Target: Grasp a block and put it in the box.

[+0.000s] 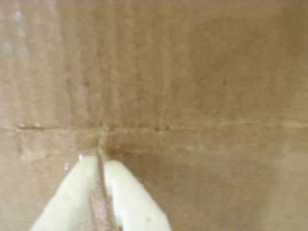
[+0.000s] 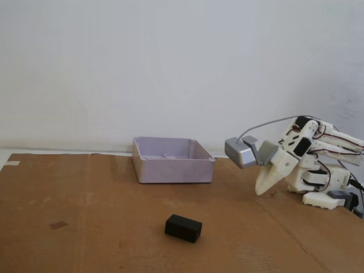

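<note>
Creased brown cardboard (image 2: 85, 216) covers table; white wall (image 2: 170, 62) behind.

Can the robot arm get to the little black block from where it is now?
Probably yes. The end effector, closed and pointing down at the cardboard, sits to the right of the block in the fixed view, with only bare cardboard between them. The box stands farther back, out of the way.

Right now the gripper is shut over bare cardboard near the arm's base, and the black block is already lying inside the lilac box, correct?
Not quite. The block is not in the box; the fixed view shows it on the cardboard in front of it. The gripper is indeed shut over bare cardboard.
</note>
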